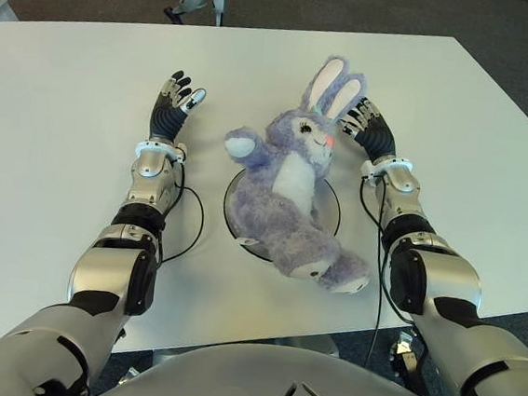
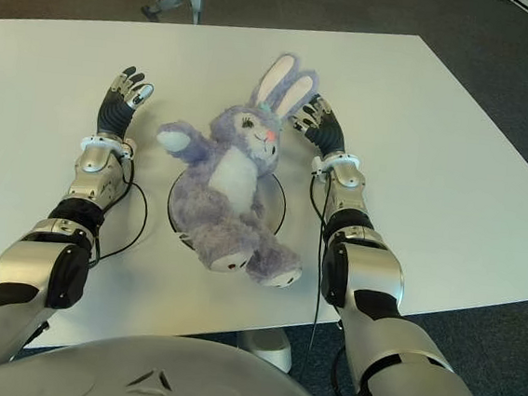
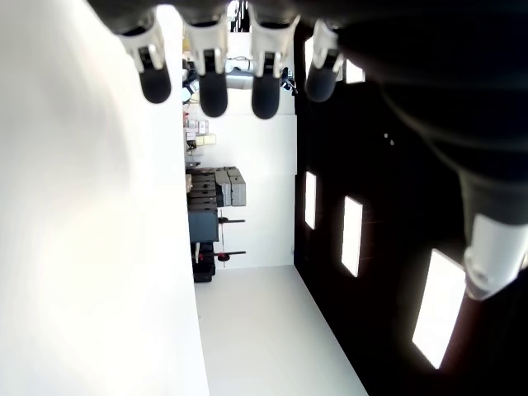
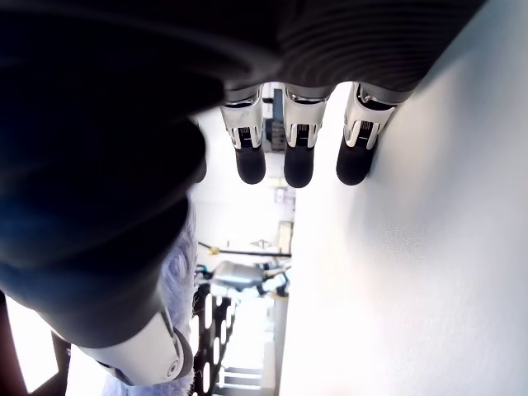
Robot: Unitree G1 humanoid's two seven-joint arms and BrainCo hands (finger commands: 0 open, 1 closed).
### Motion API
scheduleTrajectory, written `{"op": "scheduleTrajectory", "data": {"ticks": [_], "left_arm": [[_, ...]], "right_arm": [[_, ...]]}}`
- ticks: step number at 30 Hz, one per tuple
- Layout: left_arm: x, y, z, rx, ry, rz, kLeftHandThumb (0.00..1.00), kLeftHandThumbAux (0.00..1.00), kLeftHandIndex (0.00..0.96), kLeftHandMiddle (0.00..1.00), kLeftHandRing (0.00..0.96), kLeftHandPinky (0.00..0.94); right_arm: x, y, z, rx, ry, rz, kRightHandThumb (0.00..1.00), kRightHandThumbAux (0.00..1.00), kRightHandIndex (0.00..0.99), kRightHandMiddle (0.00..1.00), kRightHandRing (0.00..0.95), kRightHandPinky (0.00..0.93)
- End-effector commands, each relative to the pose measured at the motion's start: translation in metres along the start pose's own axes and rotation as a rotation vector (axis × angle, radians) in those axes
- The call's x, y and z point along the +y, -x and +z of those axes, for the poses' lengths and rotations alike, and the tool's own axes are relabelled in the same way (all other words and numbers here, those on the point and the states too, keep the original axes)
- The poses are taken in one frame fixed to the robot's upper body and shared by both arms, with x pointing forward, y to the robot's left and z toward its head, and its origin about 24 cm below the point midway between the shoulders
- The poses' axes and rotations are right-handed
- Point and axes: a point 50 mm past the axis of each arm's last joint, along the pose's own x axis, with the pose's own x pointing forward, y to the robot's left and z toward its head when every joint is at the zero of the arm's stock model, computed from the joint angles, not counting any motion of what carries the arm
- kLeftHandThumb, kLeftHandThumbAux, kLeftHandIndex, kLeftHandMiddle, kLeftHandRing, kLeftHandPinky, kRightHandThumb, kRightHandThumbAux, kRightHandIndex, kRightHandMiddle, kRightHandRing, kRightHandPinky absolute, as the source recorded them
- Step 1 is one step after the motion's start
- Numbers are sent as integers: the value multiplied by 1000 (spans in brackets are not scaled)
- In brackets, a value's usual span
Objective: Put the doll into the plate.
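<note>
White table (image 1: 65, 123): soft, light doll (image 1: 288, 186) lying on plate (image 1: 331, 204); left hand (image 1: 175, 101) and right hand (image 1: 369, 124) flank it, fingers spread, empty; best gripped around torso.

Evenly bright from overhead; soft shadows under the doll (image 1: 293, 187). Blown-out glare on the table (image 3: 74, 247) in wrist views; blurred fingertips.
</note>
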Motion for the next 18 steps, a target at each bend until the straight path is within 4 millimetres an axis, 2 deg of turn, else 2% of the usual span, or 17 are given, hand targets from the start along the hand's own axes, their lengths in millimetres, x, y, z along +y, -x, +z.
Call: {"op": "scheduleTrajectory", "data": {"ticks": [1,7,18], "left_arm": [[-1,19,-35,165,-3,-15,0,521,0,112,94,43],[-1,20,-39,192,4,-10,0,518,2,113,101,71],[-2,25,-47,228,6,-12,0,527,2,103,88,39]], "right_arm": [[19,30,-63,245,-81,31,293,814,40,61,68,89],[20,30,-63,244,-79,29,296,812,38,62,69,88],[21,30,-63,240,-95,29,331,835,45,67,69,89]]}}
